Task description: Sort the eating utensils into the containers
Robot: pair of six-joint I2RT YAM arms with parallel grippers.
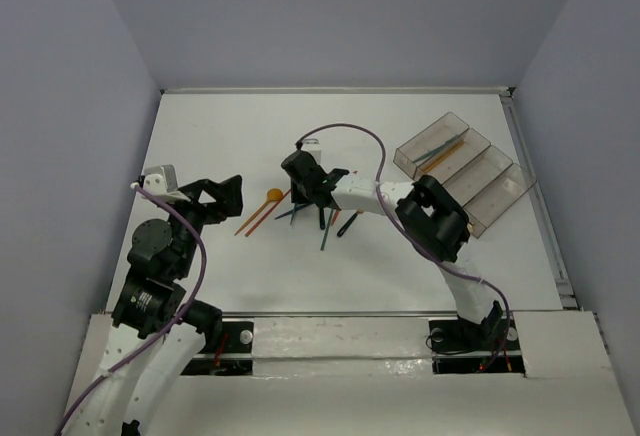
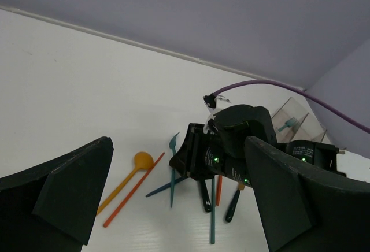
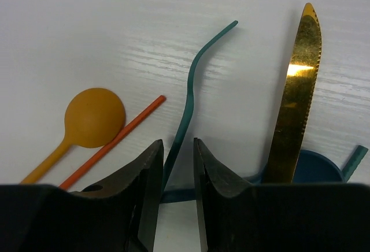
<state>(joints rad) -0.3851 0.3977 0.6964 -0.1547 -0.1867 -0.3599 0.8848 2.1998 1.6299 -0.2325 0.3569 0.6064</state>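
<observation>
Several utensils lie in a loose pile mid-table: an orange spoon [image 1: 274, 195], an orange stick-like handle [image 1: 262, 218], a teal fork [image 3: 191, 90], a gold-bladed knife [image 3: 298, 90], a blue spoon [image 3: 315, 168], and a long teal handle [image 1: 325, 236]. My right gripper [image 3: 176, 154] is low over the pile, its jaws a narrow gap apart astride the teal fork's handle, not clamped. My left gripper [image 1: 228, 199] hangs wide open and empty to the left of the pile. The clear divided containers [image 1: 470, 171] stand at the right; the first bin holds a teal utensil and the second an orange one [image 1: 440, 151].
The left wrist view shows the right gripper's body [image 2: 231, 142] over the pile, with black-handled utensils [image 2: 204, 194] and an orange handle [image 2: 219, 188] beneath it. A purple cable [image 1: 350, 128] arcs over the right arm. Walls enclose the white table [image 1: 220, 136].
</observation>
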